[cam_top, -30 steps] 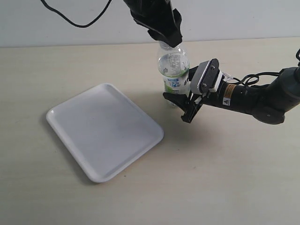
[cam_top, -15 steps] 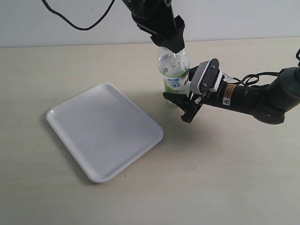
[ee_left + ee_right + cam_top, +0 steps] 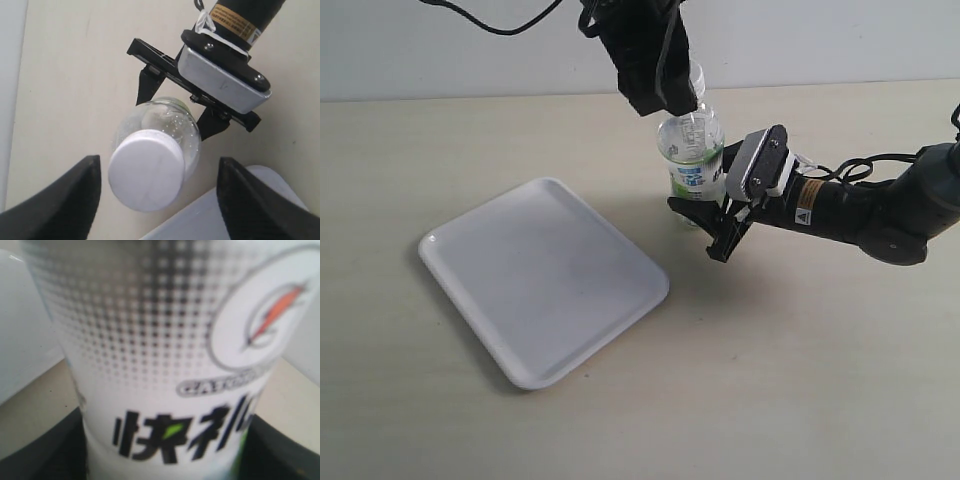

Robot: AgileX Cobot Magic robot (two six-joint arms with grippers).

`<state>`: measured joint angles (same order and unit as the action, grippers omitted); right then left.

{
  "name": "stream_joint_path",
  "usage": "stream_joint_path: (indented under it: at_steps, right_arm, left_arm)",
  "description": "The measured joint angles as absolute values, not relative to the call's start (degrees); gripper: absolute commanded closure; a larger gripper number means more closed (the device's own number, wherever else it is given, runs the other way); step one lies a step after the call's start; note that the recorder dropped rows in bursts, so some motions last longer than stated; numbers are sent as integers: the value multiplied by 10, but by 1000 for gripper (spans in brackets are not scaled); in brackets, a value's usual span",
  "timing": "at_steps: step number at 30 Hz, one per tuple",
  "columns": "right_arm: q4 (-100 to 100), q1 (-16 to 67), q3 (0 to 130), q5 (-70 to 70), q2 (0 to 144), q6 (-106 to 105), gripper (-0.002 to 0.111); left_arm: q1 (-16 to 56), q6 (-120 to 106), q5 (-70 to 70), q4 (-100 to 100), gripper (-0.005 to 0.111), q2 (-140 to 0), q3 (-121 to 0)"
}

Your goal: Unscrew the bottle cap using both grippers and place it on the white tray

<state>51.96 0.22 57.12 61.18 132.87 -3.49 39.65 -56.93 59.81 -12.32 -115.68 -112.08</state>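
Your left gripper (image 3: 660, 90) hangs open over the cap (image 3: 146, 170), still on the bottle (image 3: 690, 140) that your right gripper (image 3: 710, 185) clamps at the label (image 3: 688, 180), tray (image 3: 470, 250) at 8 o'clock; close off-centre and you may tilt the bottle or slip on the cap.

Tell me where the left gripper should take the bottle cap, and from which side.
Grip the bottle cap by its round side wall, coming straight down from above. The bottle stands upright, clamped at its label by the right gripper, so the cap's top faces up and its sides are free. The left gripper hangs open over it, a finger on either side.
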Motion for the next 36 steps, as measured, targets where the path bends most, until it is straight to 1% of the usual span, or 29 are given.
stream_joint_path:
  at_steps: [17,19,21,26,29,30,32,33,36]
  right_arm:
    - [520,2,571,612,1329,-35,108]
    - [520,2,571,612,1329,-35,108]
    - [520,2,571,612,1329,-35,108]
    - [520,2,571,612,1329,-35,108]
    - [520,2,571,612,1329,-35,108]
    - [520,2,571,612,1329,-35,108]
    - [519,2,571,612,1329,-35,108]
    - [519,2,571,612,1329,-35,108]
    - [519,2,571,612,1329,-35,108]
  left_arm:
    - [396,-619,588,-99,42,-1159,-1121]
    - [396,-623,587,-99,45,-1160,-1121]
    - [396,-623,587,-99,50,-1162,-1121]
    - [396,-625,585,-99,70,-1163,-1121]
    - [396,-625,585,-99,84,-1163,-1121]
    - [396,-625,585,-99,91,-1163,-1121]
    - [396,-622,585,-99,100,-1163,-1121]
    - [396,-620,585,-99,107,-1163,-1121]
    - [396,-609,585,-99,107,-1163,-1121]
